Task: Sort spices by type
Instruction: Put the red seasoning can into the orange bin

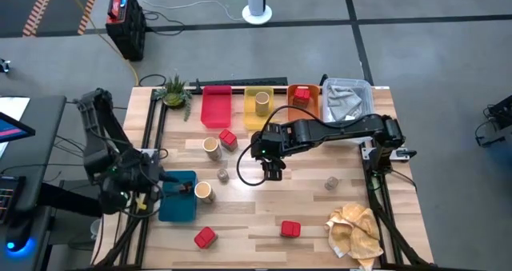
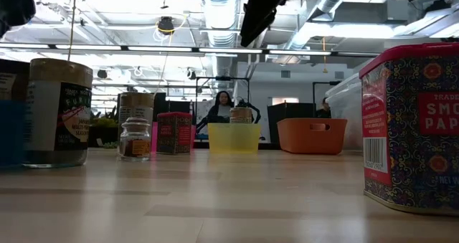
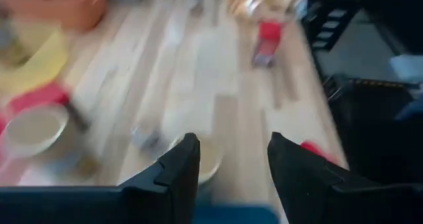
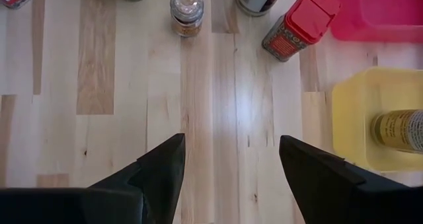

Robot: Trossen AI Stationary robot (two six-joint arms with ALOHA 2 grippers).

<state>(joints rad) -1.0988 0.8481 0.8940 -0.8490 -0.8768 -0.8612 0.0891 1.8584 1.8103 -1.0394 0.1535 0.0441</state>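
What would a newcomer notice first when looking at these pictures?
Probably the row of coloured trays along the table's far edge: the red tray is empty, while the yellow tray holds one tan cylinder. Next, the right gripper hangs open above the table's middle, near a small glass jar.

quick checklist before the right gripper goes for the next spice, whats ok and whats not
1. Right gripper open and empty: ok; the right wrist view shows its fingers apart with bare wood between them.
2. A loose target close by: ok; a small glass jar and a red tin stand ahead of it on the table.
3. Yellow tray already holds a tan cylinder: ok.
4. Orange tray holds a red tin: ok.
5. Left gripper out of the way: ok; it sits over the blue tray, fingers open.
6. Which tray takes the jars: cannot tell.
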